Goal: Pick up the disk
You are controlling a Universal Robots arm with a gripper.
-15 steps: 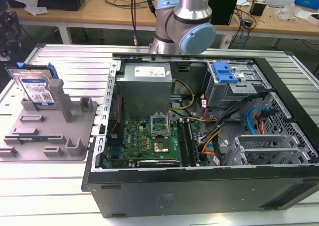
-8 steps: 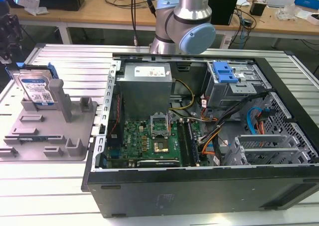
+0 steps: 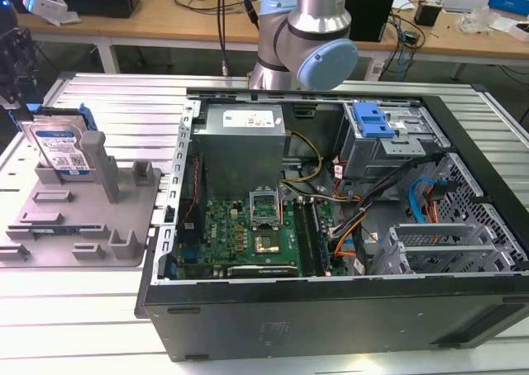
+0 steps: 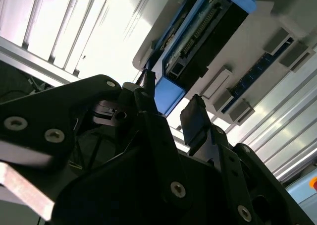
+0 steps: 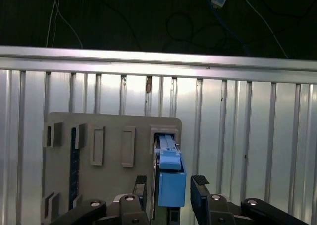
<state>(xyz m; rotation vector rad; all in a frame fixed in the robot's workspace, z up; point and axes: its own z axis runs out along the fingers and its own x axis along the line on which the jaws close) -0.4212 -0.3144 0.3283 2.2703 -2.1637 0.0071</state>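
Disk: stands upright on edge in a slot at the far left corner of the grey fixture, towards the exterior view's left. The printed label faces the camera and the blue frame shows along its edges. It is seated in the fixture and not lifted.

Fixture: lies flat on the ribbed metal desk, just beside the left wall of the open computer case. Another of its slots holds a thin dark-blue memory stick.

Claw: partly open. In both wrist views the two dark fingers stand one to each side of the disk's blue top edge, and the first wrist view shows a gap on each side, narrower at one finger than at the other. No contact is seen. Whether the fingertips are level with the disk's edge or above it cannot be told. In the second wrist view the disk's dark underside and connector row run away beyond the fingertips.

Arm: its silver column and pale blue joint cap rise at the far side of the desk, behind the case.

Case: lies on its side with the panel off, showing the green motherboard, loose cables and a blue drive-bay bracket at its far right. It is well apart from the disk.
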